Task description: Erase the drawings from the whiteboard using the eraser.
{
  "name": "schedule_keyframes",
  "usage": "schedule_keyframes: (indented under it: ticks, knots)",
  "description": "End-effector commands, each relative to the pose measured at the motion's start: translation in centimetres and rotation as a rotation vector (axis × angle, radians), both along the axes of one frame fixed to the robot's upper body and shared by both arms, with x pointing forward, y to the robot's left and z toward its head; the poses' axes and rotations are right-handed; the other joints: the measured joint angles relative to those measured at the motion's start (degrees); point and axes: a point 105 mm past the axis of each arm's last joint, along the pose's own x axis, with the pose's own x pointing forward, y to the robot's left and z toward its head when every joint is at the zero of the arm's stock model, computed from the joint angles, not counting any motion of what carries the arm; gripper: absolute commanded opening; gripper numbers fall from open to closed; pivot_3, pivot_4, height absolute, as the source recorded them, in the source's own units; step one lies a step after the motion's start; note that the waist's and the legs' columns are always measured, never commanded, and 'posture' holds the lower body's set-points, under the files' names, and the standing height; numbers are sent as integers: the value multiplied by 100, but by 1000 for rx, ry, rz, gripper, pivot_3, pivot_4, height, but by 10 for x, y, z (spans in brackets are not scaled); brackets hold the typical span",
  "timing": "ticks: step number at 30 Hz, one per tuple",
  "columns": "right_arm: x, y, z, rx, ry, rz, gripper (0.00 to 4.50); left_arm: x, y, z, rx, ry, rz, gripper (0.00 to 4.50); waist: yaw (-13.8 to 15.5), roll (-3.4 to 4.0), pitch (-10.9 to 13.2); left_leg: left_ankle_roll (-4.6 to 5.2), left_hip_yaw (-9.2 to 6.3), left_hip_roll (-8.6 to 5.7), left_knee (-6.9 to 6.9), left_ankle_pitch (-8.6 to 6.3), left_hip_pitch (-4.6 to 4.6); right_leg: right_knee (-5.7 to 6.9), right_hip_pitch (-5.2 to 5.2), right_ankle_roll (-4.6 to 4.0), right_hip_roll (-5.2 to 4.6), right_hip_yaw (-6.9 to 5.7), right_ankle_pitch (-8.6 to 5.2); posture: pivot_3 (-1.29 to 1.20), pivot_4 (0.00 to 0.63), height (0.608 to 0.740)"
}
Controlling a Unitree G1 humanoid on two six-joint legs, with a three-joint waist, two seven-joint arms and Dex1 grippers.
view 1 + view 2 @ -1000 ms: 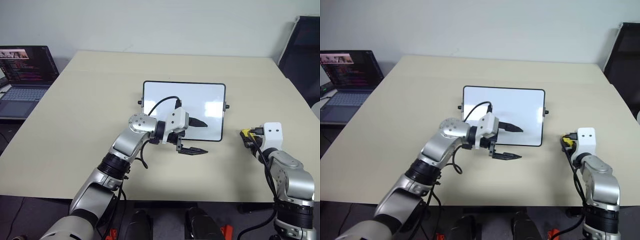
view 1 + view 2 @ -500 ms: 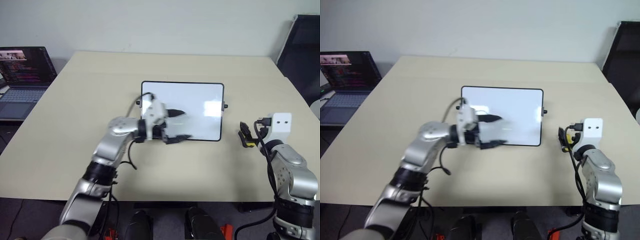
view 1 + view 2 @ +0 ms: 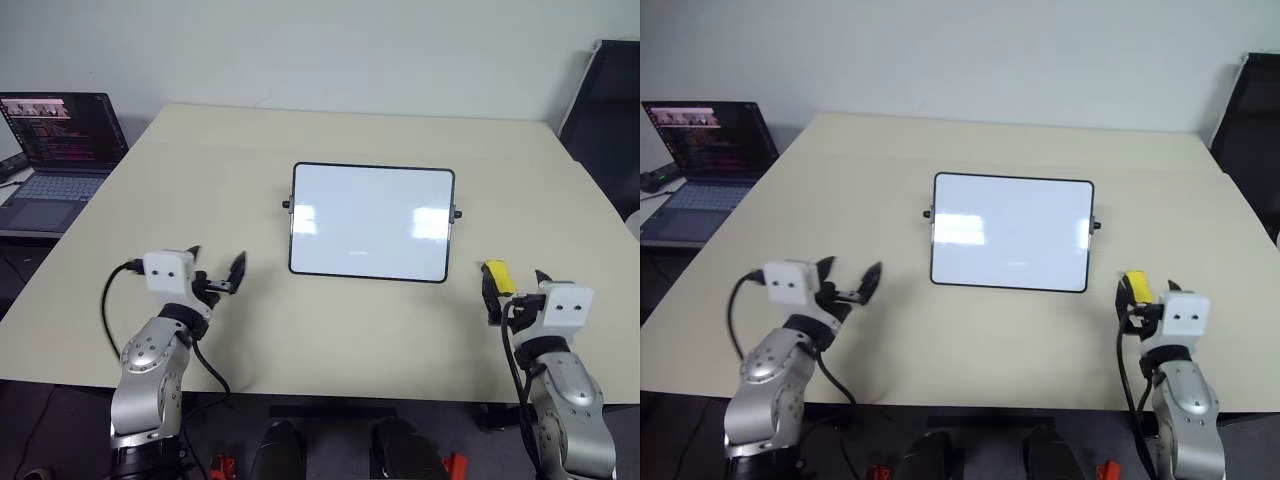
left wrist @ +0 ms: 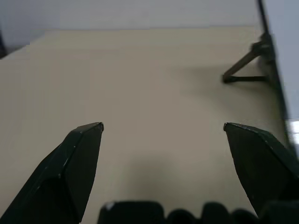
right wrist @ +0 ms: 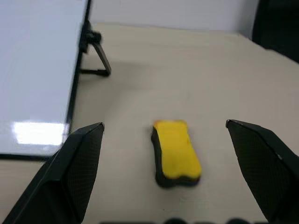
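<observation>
We see the small rectangular white glossy whiteboard [image 3: 372, 222] with its thin black frame propped up on its folding legs at the centre of the frame on the beige counter [image 3: 300, 330]. Its surface looks clean white with bright reflections; we cannot make out any blue strokes on it.

The small yellow oblong eraser [image 3: 497, 277] with a dark underside lies on the counter at the lower right of the frame, just beside the whiteboard's right short edge but apart from it. In the right wrist view the eraser [image 5: 175, 153] rests yellow face up, between the two black fingers and touching neither.

Our right pincer [image 3: 515, 285] sits at the lower right, level over the counter, just behind the eraser. Its fingers [image 5: 77, 163] are spread wide and hold nothing.

Our left pincer [image 3: 215, 270] is at the lower left of the frame, well apart from the whiteboard and pointing forward over bare counter. Its fingers [image 4: 77, 158] are likewise spread wide, with nothing between them. In the left wrist view we see one of the whiteboard's small black knobs and its folding leg [image 4: 250, 60].

An open dark laptop [image 3: 55, 150] with a lit screen stands at the upper left, on a separate surface beside the counter.
</observation>
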Motion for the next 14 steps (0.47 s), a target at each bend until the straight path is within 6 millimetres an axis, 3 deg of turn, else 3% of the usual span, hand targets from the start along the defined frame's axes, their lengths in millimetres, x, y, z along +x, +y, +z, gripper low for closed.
schedule_keyframes:
  ticks: [1,5,14]
  knots:
    - [3,-4,17,-8,-79,33,4470,-4,1,31,49,-112,37,4500,-2,0,0,0,3,0,0,0,-1,-1,-1,0,-2,1,0,0,150,740]
    - [8,-16,25,-16,-91,34,4470,-2,-12,38,72,-121,-3,4500,2,0,0,0,8,0,0,0,-1,-4,-1,0,-2,2,0,0,150,740]
    - [3,-11,34,-18,-81,54,4470,3,-30,24,54,-91,-58,4500,17,-2,-3,-3,4,2,-37,-4,-7,1,-9,11,5,-3,-13,0,150,740]
